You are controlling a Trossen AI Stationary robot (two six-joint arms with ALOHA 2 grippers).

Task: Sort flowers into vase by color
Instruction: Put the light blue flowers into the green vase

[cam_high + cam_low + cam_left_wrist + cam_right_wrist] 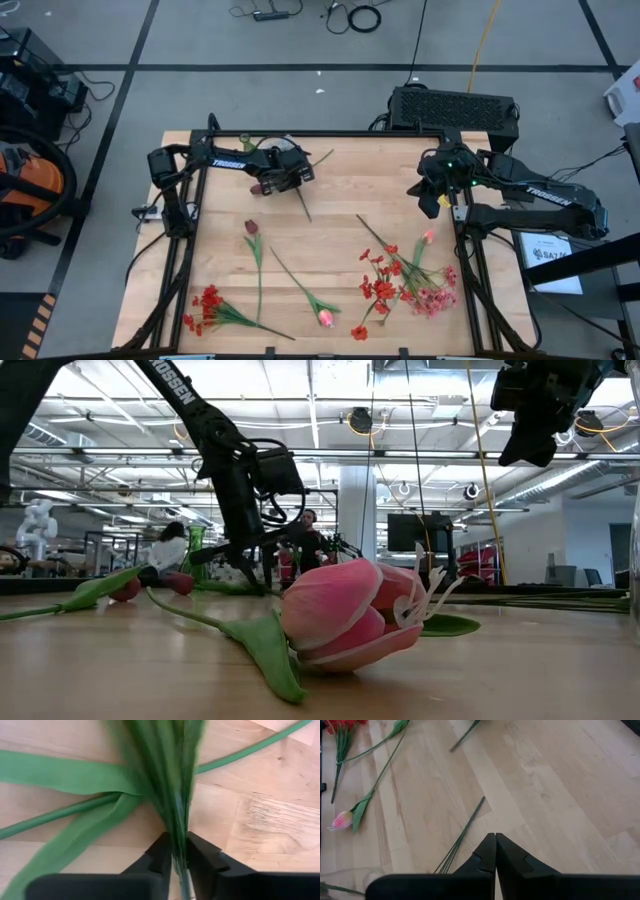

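The left pincer (290, 178) is low over the far left part of the table (340, 170), its fingers (160, 855) closed on a bundle of thin green stems (175, 795). Flat, soft-looking leaves (75, 777) and a round stem fan out over the wood just beside the grip, and a dark red bud (257, 187) lies just beside the pincer.

The right pincer (428, 198) hangs above the far right part of the table, fingers pressed together and holding nothing; bare stems (462, 837) lie on the boards below it.

The table is pale, grained wood planks with a dark frame along its edges. Near the middle lie a dark red tulip (251, 228) and a pink tulip (326, 318) on long thin stems, well apart. A red cluster (207, 305) lies near the near left corner. Near the right edge, red flowers (380, 285) and a pink cluster (432, 298) overlap in a tangle. The middle strip between the arms is bare wood.
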